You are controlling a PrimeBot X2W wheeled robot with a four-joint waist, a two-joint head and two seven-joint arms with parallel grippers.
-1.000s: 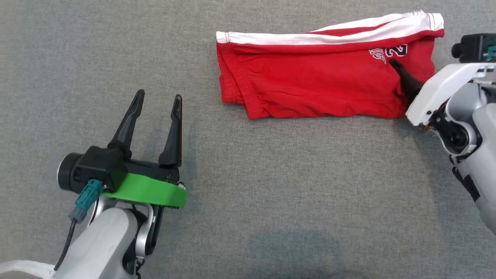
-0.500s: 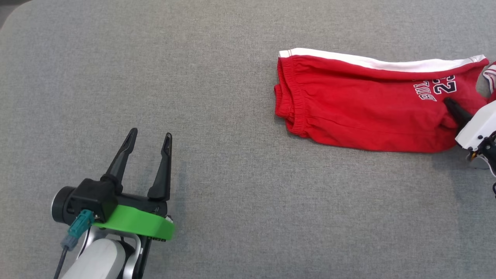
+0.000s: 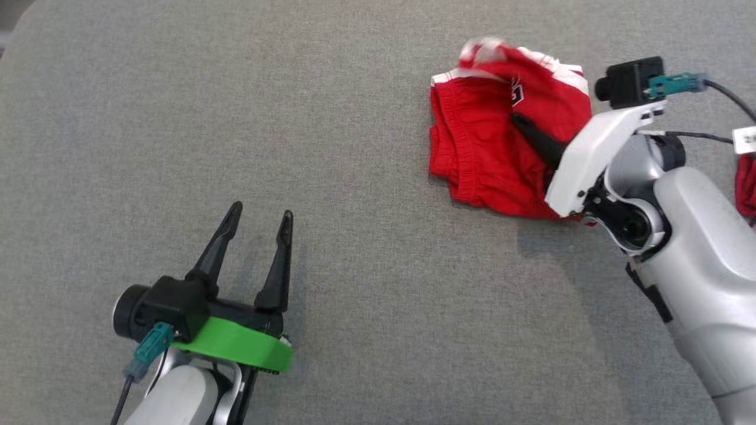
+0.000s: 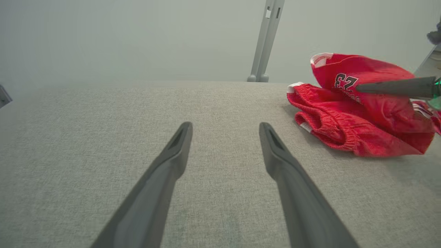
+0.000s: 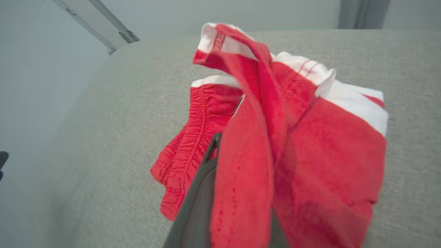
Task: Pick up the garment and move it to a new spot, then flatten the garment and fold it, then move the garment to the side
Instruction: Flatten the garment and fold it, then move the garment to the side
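Operator: Garment (image 3: 490,159) location and grip?

Technician: It lay bunched at the far right of the bench (image 3: 354,88), one end lifted by the right gripper (image 3: 515,120), jaws clenched on the fabric. Left gripper (image 3: 261,210) stood well apart, jaws released. Recommended: carry the fold across, align the edges, release low.

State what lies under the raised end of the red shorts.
The red cotton shorts' waistband half, on the grey woven surface. Cloth hides one finger of the right hand.
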